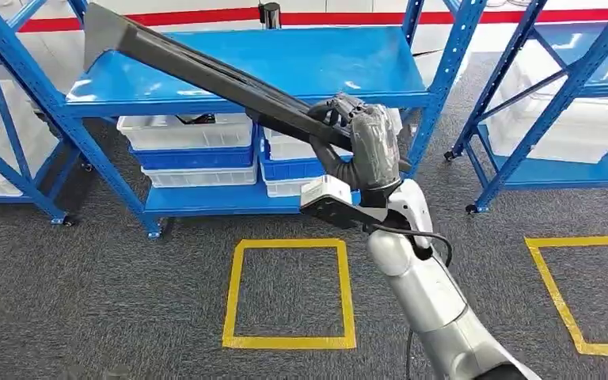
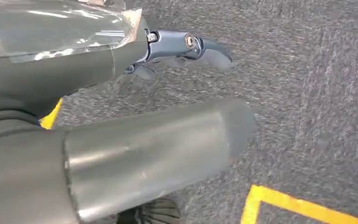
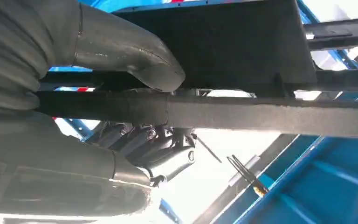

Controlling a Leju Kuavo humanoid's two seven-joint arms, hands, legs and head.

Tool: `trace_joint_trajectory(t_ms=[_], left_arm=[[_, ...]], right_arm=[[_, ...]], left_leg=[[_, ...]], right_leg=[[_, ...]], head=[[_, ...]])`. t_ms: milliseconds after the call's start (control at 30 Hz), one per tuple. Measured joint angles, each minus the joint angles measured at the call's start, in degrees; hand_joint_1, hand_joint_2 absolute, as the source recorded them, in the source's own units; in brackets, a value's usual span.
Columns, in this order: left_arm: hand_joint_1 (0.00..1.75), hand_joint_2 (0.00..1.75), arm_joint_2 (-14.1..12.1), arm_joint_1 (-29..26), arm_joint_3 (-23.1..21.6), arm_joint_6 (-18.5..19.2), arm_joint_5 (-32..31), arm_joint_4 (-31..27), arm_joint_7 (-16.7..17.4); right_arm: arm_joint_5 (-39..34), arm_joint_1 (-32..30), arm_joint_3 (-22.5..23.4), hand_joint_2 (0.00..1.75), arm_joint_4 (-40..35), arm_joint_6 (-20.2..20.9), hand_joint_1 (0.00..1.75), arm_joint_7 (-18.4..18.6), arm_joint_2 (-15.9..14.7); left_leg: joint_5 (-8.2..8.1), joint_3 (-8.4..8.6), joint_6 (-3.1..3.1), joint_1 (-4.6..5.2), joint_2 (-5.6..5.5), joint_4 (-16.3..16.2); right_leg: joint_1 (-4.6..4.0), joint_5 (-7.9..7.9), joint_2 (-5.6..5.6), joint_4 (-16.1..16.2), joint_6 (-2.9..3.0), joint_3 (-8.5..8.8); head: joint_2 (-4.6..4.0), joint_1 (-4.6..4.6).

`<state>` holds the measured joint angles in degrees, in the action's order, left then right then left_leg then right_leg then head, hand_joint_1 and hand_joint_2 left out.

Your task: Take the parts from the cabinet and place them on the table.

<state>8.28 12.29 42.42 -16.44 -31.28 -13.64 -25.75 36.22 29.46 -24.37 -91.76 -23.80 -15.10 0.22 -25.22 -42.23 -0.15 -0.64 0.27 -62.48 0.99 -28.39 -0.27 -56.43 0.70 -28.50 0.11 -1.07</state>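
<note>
Several white bins under blue shelf

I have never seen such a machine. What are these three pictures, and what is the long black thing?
This is a humanoid robot with two silver arms. The head view looks down from its body. Its right hand grips a long black part above a blue shelf; white and blue bins sit below it, and yellow squares mark the grey carpet. The right wrist view, from a camera behind that hand, shows the fingers closed around the part. The left wrist view shows the left hand above the carpet, holding nothing.
</note>
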Motion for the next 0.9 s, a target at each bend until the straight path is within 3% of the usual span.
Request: trace_joint_trajectory(t_ms=[67, 100, 133, 167, 233, 267, 300, 333, 400, 433, 467, 500, 533, 567, 600, 633, 667, 700, 733, 767, 800, 833, 900], left_arm=[[0.00, 0.00, 0.02, 0.06, -0.02, -0.02, -0.09, 0.00, 0.07], [0.00, 0.00, 0.00, 0.05, -0.02, -0.02, -0.11, 0.00, 0.15], [0.00, 0.00, 0.00, 0.06, -0.02, -0.09, -0.17, 0.00, 0.28], [0.00, 0.00, 0.02, 0.11, -0.04, -0.15, -0.17, 0.00, 0.33], [0.00, 0.00, 0.00, 0.39, -0.07, -0.26, -0.20, -0.02, 0.44], [0.00, 0.00, 0.00, 0.68, -0.07, -0.28, -0.20, -0.02, 0.46], [0.00, 0.00, 0.00, 0.82, -0.07, -0.31, -0.20, -0.02, 0.48], [0.00, 0.00, 0.00, 0.86, -0.07, -0.33, -0.20, -0.02, 0.48], [0.00, 0.00, 0.00, 0.82, -0.07, -0.37, -0.15, -0.02, 0.50], [0.00, 0.00, 0.11, 0.79, -0.07, -0.37, -0.06, 0.00, 0.57], [0.00, 0.00, 0.13, 0.82, -0.07, -0.37, -0.07, 0.00, 0.57], [0.00, 0.00, 0.09, 0.90, -0.07, -0.37, 0.02, 0.00, 0.57], [0.00, 0.00, 0.04, 0.90, -0.04, -0.31, 0.02, 0.00, 0.53], [0.00, 0.00, 0.04, 0.89, -0.07, -0.26, 0.02, 0.00, 0.46], [0.00, 0.00, 0.07, 0.82, -0.04, -0.20, 0.00, 0.00, 0.44], [0.00, 0.00, 0.07, 0.78, -0.04, -0.20, 0.00, 0.00, 0.39], [0.00, 0.00, 0.07, 0.78, -0.07, -0.22, -0.02, 0.00, 0.39], [0.00, 0.00, 0.07, 0.79, -0.07, -0.22, -0.09, 0.00, 0.39], [0.00, 0.00, 0.07, 0.79, -0.07, -0.22, -0.17, 0.00, 0.41], [0.00, 0.00, 0.04, 0.80, -0.07, -0.22, -0.17, 0.00, 0.39], [0.00, 0.00, 0.04, 0.82, -0.09, -0.24, -0.17, 0.00, 0.37], [0.00, 0.00, 0.04, 0.81, -0.13, -0.24, -0.28, 0.00, 0.26], [0.00, 0.00, 0.04, 0.77, -0.20, -0.33, -0.44, 0.00, 0.00]], right_arm=[[0.30, -0.12, 0.02, 1.75, -0.15, 0.13, 1.75, 0.02, 0.02], [0.42, -0.32, 0.04, 1.75, -0.17, 0.26, 1.75, 0.09, 0.00], [0.52, -0.58, 0.13, 1.75, -0.28, 0.39, 1.75, 0.17, 0.00], [0.63, -0.77, 0.17, 1.75, -0.35, 0.42, 1.75, 0.15, 0.00], [0.68, -0.92, 0.44, 1.75, -0.81, 0.50, 1.75, 0.18, 0.02], [0.70, -0.94, 0.59, 1.75, -1.12, 0.52, 1.75, 0.18, 0.02], [0.72, -0.85, 0.81, 1.75, -1.38, 0.55, 1.75, 0.18, 0.02], [0.77, -0.84, 0.87, 1.75, -1.49, 0.59, 1.75, 0.18, 0.11], [0.76, -0.99, 0.96, 1.75, -1.57, 0.66, 1.75, 0.18, 0.20], [0.76, -1.19, 1.05, 1.75, -1.57, 0.68, 1.75, 0.20, 0.15], [0.72, -1.30, 1.20, 1.75, -1.59, 0.68, 1.75, 0.18, 0.11], [0.77, -1.25, 1.20, 1.75, -1.59, 0.72, 1.75, 0.18, 0.11], [0.72, -1.33, 1.24, 1.75, -1.62, 0.76, 1.75, 0.15, 0.11], [0.68, -1.52, 1.31, 1.75, -1.62, 0.79, 1.75, 0.09, 0.07], [0.61, -1.76, 1.33, 1.75, -1.62, 0.81, 1.75, 0.05, 0.04], [0.57, -1.96, 1.37, 1.75, -1.62, 0.81, 1.75, 0.04, 0.00], [0.57, -2.01, 1.38, 1.75, -1.62, 0.81, 1.75, 0.02, -0.02], [0.57, -2.00, 1.40, 1.75, -1.62, 0.81, 1.75, 0.00, -0.02], [0.57, -2.00, 1.42, 1.75, -1.68, 0.81, 1.75, -0.02, -0.02], [0.57, -1.99, 1.44, 1.75, -1.73, 0.81, 1.75, -0.02, -0.02], [0.57, -1.90, 1.42, 1.75, -1.79, 0.81, 1.75, -0.06, 0.04], [0.55, -2.08, 1.49, 1.75, -1.94, 0.81, 1.75, -0.09, 0.02], [0.46, -2.23, 1.75, 1.75, -2.05, 0.81, 1.75, -0.09, -0.02]], left_leg=[[-5.38, -1.84, -0.57, -0.18, -0.13, -8.76], [-5.87, -2.15, -0.76, -0.24, -0.13, -12.32], [-4.78, -1.38, -0.78, -0.31, -0.13, -13.17], [-3.07, 0.39, -0.67, -0.39, -0.13, -11.77], [-0.79, 7.06, -0.09, -0.43, -0.23, -3.49], [-2.52, 10.47, 0.33, -0.39, -0.58, 1.50], [-3.36, 12.19, 0.57, -0.09, -0.68, 4.57], [-3.10, 11.82, 0.74, 0.14, -0.63, 4.48], [-2.30, 11.33, 1.68, 0.62, -0.65, 4.74], [-1.30, 11.00, 2.28, 0.27, -0.37, 5.73], [-0.49, 10.66, 2.58, 0.25, -0.09, 5.90], [0.15, 9.82, 3.21, 0.25, -0.04, 5.92], [0.83, 8.96, 3.37, 0.34, -0.02, 5.92], [1.49, 8.03, 3.45, 0.37, 0.04, 5.88], [2.16, 7.15, 3.41, 0.38, 0.07, 5.86], [2.86, 6.26, 3.32, 0.38, 0.15, 5.85], [3.51, 5.37, 3.19, 0.36, 0.18, 5.83], [4.18, 4.54, 3.00, 0.35, 0.19, 5.79], [4.83, 3.70, 2.71, 0.32, 0.19, 5.73], [5.31, 3.27, 2.39, 0.37, 0.17, 5.56], [5.80, 2.52, 2.01, 0.66, 0.19, 5.35], [6.47, 2.41, 1.65, 0.63, 0.24, 5.64], [7.38, 2.46, 0.94, 0.40, 0.26, 6.11]], right_leg=[[-0.13, 1.30, 0.00, -0.11, -0.01, -1.59], [-0.20, 1.98, 0.01, -0.23, -0.09, -2.47], [-0.23, 2.50, 0.01, -0.37, -0.23, -3.33], [-0.24, 2.98, 0.01, -0.59, -0.38, -4.11], [-0.24, 3.68, 0.07, -1.12, -0.91, -5.46], [-0.27, 3.98, 0.04, -1.33, -1.06, -5.81], [-0.60, 4.43, -0.04, -1.37, -1.63, -6.19], [-0.45, 5.11, -0.11, -1.04, -2.10, -6.40], [-0.19, 6.04, -0.11, -0.77, -2.93, -6.67], [-0.71, 6.08, -0.03, -0.91, -3.40, -6.94], [-0.36, 4.24, 0.05, -2.17, -3.11, -7.82], [-0.44, 1.20, 0.09, -5.25, -2.36, -9.25], [-0.40, -1.82, 0.11, -9.84, -1.89, -10.60], [-0.35, -4.24, 0.12, -14.73, -1.76, -11.95], [-0.33, -5.36, 0.12, -18.31, -2.07, -12.63], [-0.26, -5.07, 0.12, -19.61, -2.71, -12.23], [-0.24, -3.80, 0.12, -18.48, -3.48, -10.71], [-0.21, -2.11, 0.11, -15.32, -4.19, -8.25], [-0.10, -0.64, 0.09, -10.22, -4.64, -4.59], [0.05, -0.66, 0.09, -5.60, -4.52, -1.39], [-0.29, -2.05, 0.14, -0.49, -3.96, 1.87], [-0.60, -2.36, 0.38, 0.07, -3.19, 1.44], [-0.90, -1.96, 0.41, 0.04, -2.50, 0.58]], head=[[0.00, 0.00], [0.00, 0.00], [0.00, 0.00], [0.00, 0.02], [0.00, 0.02], [0.00, 0.05], [0.00, -0.13], [0.00, -0.15], [0.00, -0.19], [0.00, -0.20], [0.00, -0.15], [0.00, -0.33], [0.00, -0.28], [0.00, -0.26], [0.00, -0.31], [0.00, -0.26], [0.00, -0.31], [0.00, -0.26], [0.00, -0.28], [0.00, -0.28], [0.00, -0.37], [0.00, -0.15], [0.00, -0.22]])
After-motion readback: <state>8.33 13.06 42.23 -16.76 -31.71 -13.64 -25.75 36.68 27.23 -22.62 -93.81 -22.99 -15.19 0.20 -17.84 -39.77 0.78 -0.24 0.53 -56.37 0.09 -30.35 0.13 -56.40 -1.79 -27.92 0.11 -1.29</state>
